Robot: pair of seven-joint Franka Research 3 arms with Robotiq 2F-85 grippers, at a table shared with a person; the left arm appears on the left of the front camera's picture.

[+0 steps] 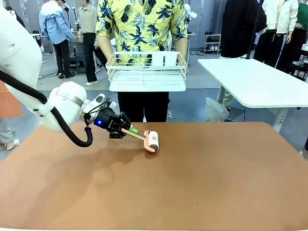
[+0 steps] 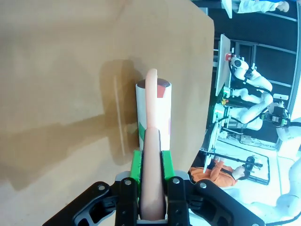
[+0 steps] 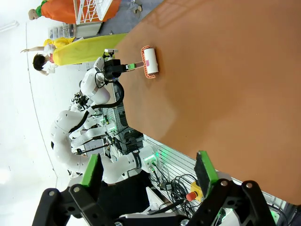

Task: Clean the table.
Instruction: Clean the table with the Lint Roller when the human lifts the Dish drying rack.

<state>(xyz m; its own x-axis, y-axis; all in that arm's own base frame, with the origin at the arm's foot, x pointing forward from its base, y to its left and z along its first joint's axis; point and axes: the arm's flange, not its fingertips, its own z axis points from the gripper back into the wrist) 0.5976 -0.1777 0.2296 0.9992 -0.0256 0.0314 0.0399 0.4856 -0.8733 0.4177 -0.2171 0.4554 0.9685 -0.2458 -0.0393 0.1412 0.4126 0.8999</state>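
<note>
The table [image 1: 216,183] was a wide terracotta-brown top with rounded corners and a smooth, matte surface. A lint roller [image 1: 153,141] rested on it, its white drum appearing to touch the top just beyond the fingertips of the left end effector [image 1: 129,130], which clasped the roller's peach handle. The drum's shadow fell on the table close beside it. A broader, softer shadow spread across the top beneath and behind that end effector.

The front camera is facing across the table [image 1: 216,183] toward the person [image 1: 142,29]. Both wrist cameras are sharing the roller [image 2: 162,113] ahead of the left gripper [image 2: 151,162]: left close, right far.
</note>
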